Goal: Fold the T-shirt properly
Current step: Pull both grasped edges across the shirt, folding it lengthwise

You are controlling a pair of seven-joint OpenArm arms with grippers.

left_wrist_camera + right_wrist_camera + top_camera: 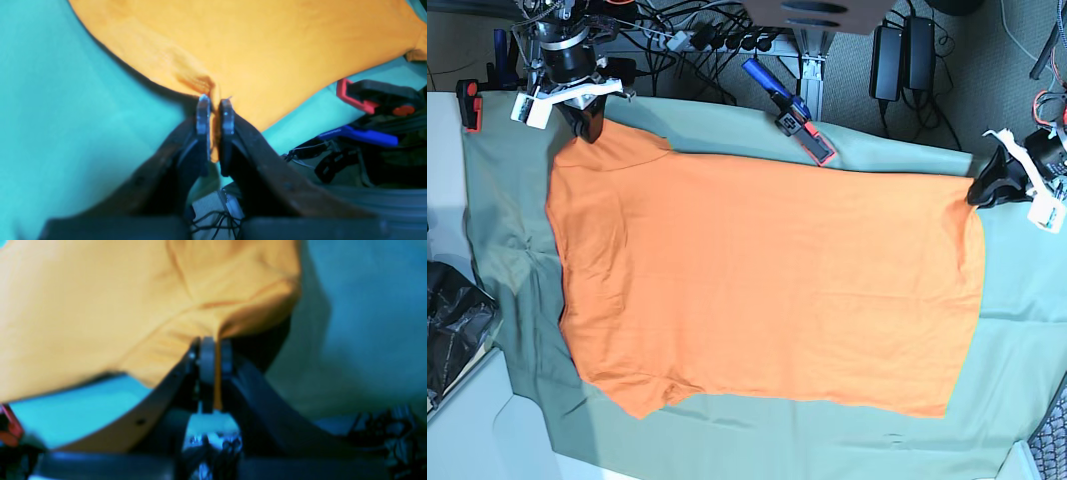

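Blurred right-wrist view of T-shirt [100, 306]

A bench draped in grey-green cloth [517, 260], fastened by red-and-blue spring clamps [789, 110]. Behind lie grey carpet floor [967, 90], tangled black cables [687, 40] and two black power adapters [905, 50].

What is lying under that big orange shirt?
Under the bright orange short-sleeved fabric T-shirt lies a grey-green table cloth, showing around the shirt's edges. Whatever sits beneath the shirt's middle is covered.
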